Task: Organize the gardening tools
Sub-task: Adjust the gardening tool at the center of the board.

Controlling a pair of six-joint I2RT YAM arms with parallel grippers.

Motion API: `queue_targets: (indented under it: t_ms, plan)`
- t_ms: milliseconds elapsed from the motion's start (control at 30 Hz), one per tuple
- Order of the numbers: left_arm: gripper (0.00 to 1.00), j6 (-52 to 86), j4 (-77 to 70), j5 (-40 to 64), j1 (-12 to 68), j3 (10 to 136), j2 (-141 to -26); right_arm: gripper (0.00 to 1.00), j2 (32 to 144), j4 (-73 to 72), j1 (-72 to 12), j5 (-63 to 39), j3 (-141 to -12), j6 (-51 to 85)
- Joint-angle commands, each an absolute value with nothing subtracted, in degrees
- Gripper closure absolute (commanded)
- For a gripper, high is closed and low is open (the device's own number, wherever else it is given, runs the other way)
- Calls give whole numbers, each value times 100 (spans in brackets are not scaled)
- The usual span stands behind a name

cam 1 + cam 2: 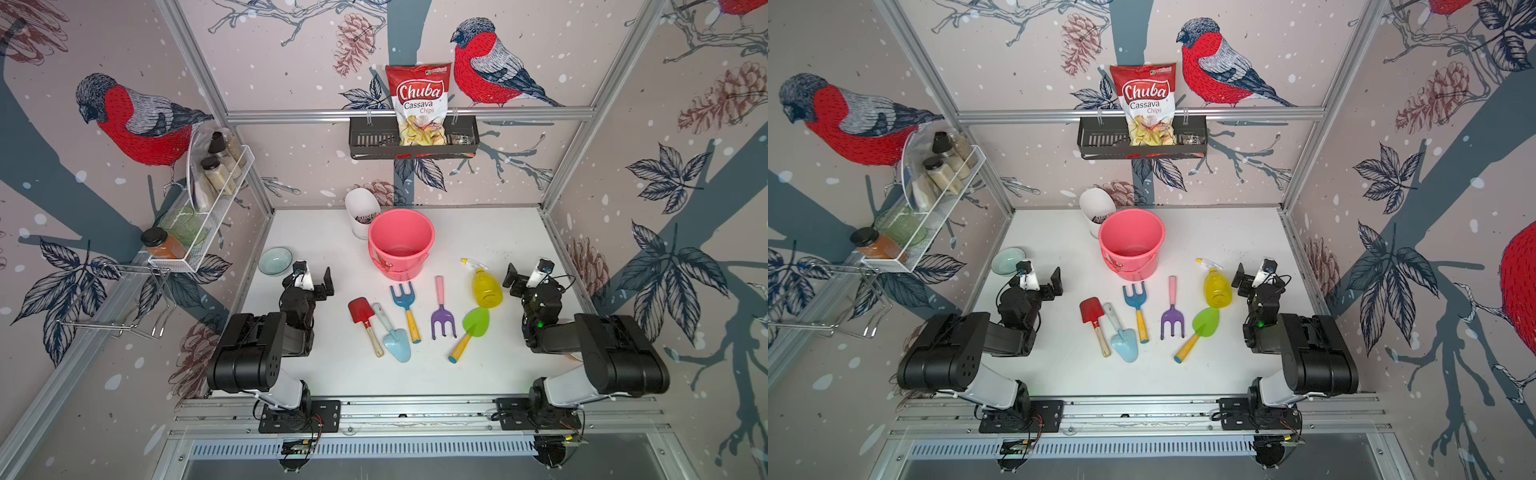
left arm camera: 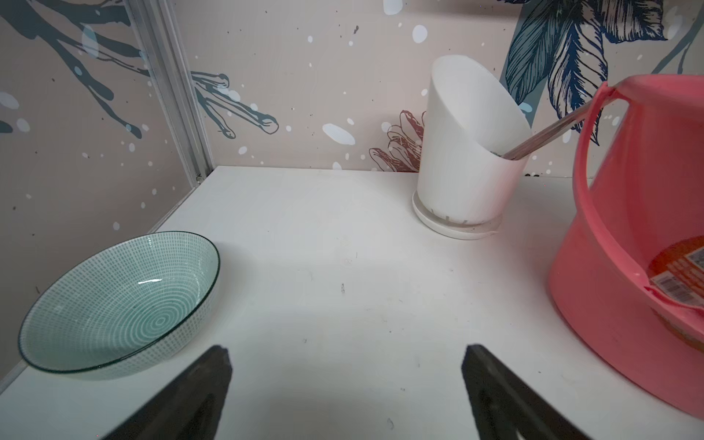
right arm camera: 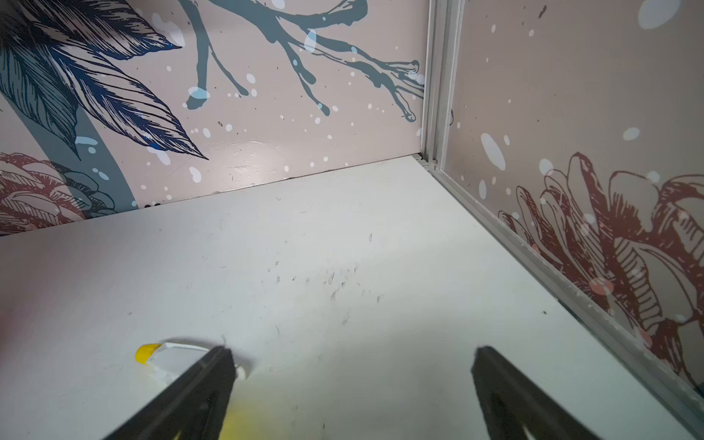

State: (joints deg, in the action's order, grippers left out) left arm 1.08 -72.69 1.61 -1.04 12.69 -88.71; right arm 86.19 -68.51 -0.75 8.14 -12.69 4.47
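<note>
Nothing picked yet: six tools flat on the table [image 1: 478,232], both claws released and empty.

Top views: red shovel [image 1: 362,316], light-blue trowel [image 1: 395,340], blue fork [image 1: 405,305], purple rake [image 1: 441,313] and green spade [image 1: 474,324] lie fanned mid-table between the arms. The yellow spray bottle [image 1: 486,287] lies on its side just beside the spade blade, near the right gripper [image 1: 532,282]. The pink bucket [image 1: 395,266] stands upright just behind the row, likely the drop target. The left gripper [image 1: 311,286] is off to the side, so the row is unobstructed. Left wrist: jaws spread over bare table; bowl [image 2: 118,304], white pot [image 2: 468,152] and bucket ahead, no tool. Right wrist: jaws spread; only the bottle's nozzle shows, beside one finger, not between them.
</note>
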Motion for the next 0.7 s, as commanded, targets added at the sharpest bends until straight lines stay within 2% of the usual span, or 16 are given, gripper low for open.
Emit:
queue_targets:
  t_ms: [0,667]
  plan:
    - [1,0,-7542,350,-95,1272,-8868,0,8616,-7044,-87,861,-1284,430]
    - [3,0,-7506,351,-81,1283,-8866,0,8634,-6999,-20,738,-1308,463]
